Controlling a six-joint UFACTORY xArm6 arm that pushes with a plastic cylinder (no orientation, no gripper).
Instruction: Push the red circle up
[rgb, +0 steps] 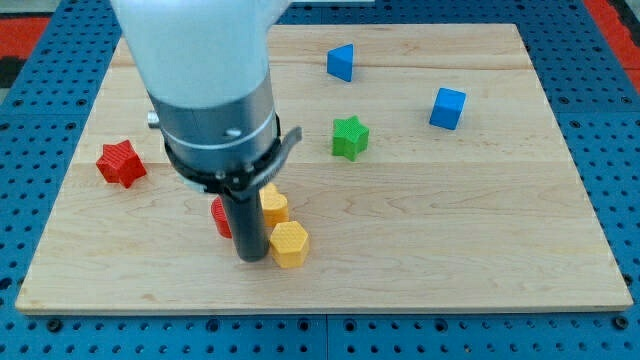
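The red circle (219, 216) lies left of centre near the view's bottom, mostly hidden behind my dark rod. My tip (252, 258) rests on the board just below and right of the red circle, close to it. A yellow hexagon block (289, 243) sits right beside the tip on its right. A second yellow block (274, 205) stands just above that one, partly hidden by the rod.
A red star (121, 162) lies at the left. A green star (350, 137) sits near the centre. Two blue blocks, one (341, 62) at the top and one (448, 108) at the right. The wooden board (480, 230) ends on blue pegboard.
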